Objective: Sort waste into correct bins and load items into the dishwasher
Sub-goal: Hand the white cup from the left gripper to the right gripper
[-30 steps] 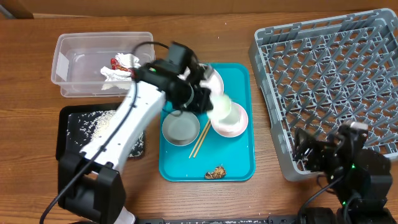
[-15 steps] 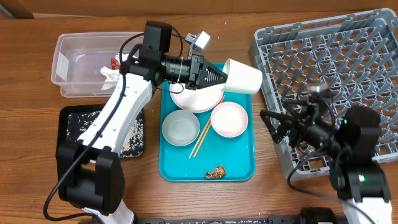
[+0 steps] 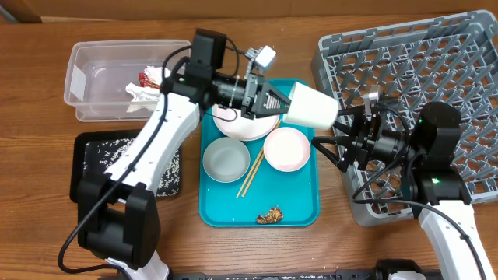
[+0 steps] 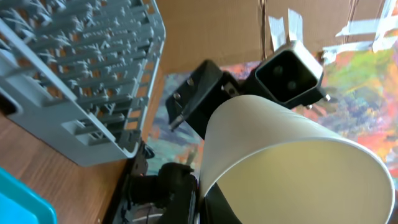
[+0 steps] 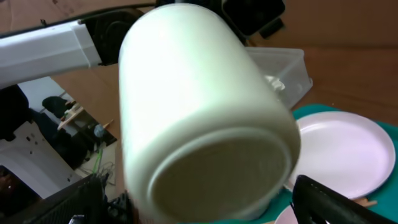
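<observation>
Far left, at the back: clear tub [image 3: 78,74], with a crumpled napkin [image 3: 149,87] and a red packet [image 3: 145,76] lying inside. Just in front of it, black tray [image 3: 82,183], scattered with rice [image 3: 117,152]. Stretched over that tray and on toward the right, the white left arm [image 3: 152,140].

Next, in the middle, teal tray [image 3: 226,206], carrying a plate [image 3: 237,131] at its far end, partly hidden under the arm. Nearer the front, a grey-tinted bowl [image 3: 226,159] and a pinkish bowl [image 3: 287,149] side by side, chopsticks [image 3: 253,173] slanting between them, and a brown lump [image 3: 270,215] by the front edge.

Above the teal tray's far right corner, left gripper [image 3: 282,101], clamped tight on the cup [image 3: 313,105]. Cup up in the air, clear of tray and table, lying on its side, mouth toward the left gripper, base pointing right. Just beside that base, right gripper [image 3: 336,138], jaws spread wide and closed on nothing; touching the cup or not, impossible to tell. From the right wrist, side and round base of the cup filling the middle of the view.

Far right, big grey rack [image 3: 420,70], pegs upright, its near right part under the right arm [image 3: 436,155].
</observation>
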